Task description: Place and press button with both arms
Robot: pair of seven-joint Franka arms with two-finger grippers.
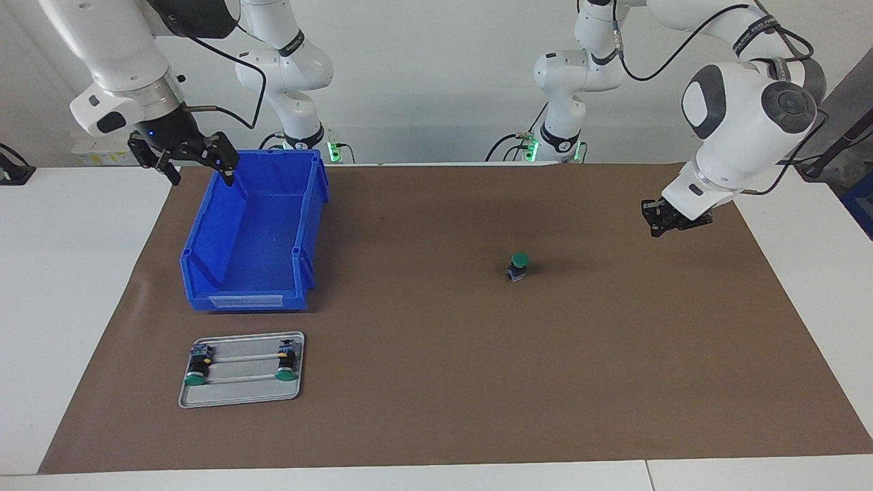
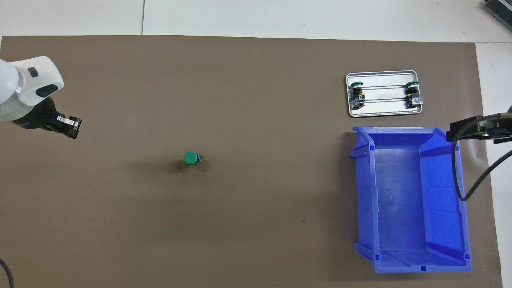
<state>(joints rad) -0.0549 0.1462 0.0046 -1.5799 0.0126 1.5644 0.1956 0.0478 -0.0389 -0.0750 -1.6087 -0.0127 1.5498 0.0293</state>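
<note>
The green-capped black push-button (image 1: 519, 266) is standing upright on the brown mat; the left claw (image 1: 665, 221) is hanging pressed together, the right claw (image 1: 198, 164) spread over the blue plastic bin (image 1: 310, 204).

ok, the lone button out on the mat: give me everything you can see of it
The button is small: a round flat green cap on a short black body, with a grey-blue block base showing at the bottom. It stands upright, cap up, on the brown mat, alone, toward the left arm's end of the table. Nothing touches it but the mat, and neither gripper is over it. In the overhead view the cap hides most of the body. No damage shows.
</note>
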